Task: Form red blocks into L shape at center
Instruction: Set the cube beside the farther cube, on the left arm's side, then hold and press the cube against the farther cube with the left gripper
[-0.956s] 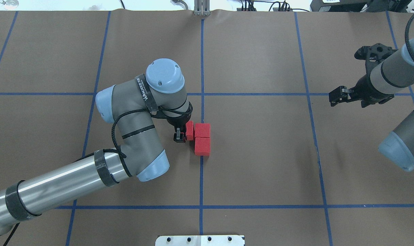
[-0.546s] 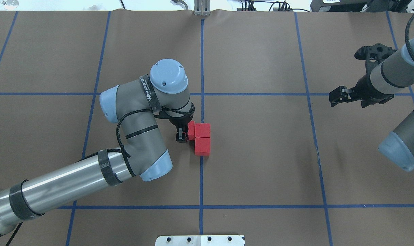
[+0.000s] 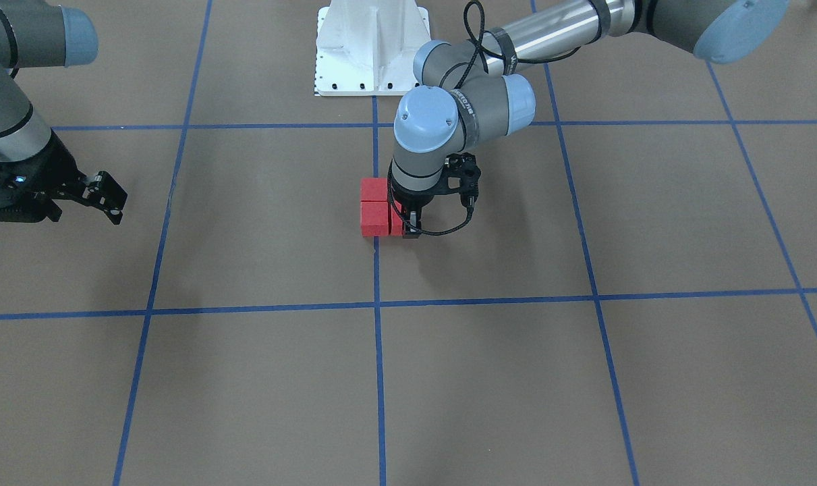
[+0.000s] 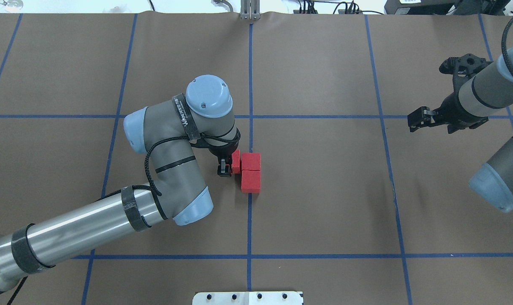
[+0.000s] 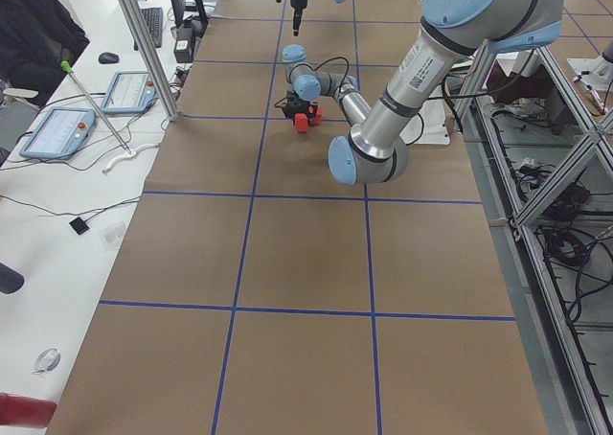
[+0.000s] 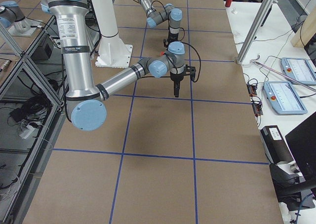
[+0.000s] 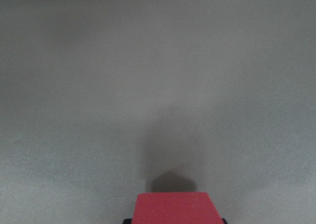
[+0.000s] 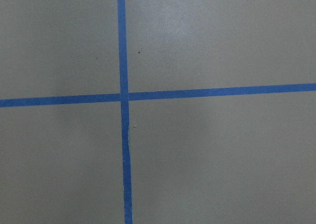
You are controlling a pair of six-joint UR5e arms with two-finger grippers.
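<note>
Two red blocks lie touching in a short column on the blue centre line; in the front view they show as one above the other. My left gripper points straight down and is shut on the third red block, which sits against the left side of the far block of the column. The left wrist view shows this block between the black fingers, low over the brown table. In the front view it is partly hidden by the gripper. My right gripper is open and empty, far right.
The brown table cover carries a blue tape grid. The white robot base plate stands at the robot's edge of the table. The right wrist view shows only a tape crossing. Tablets and a person sit off the table's far side.
My left arm has hardly moved, with the held block still against the far block of the column. The right arm has not moved.
</note>
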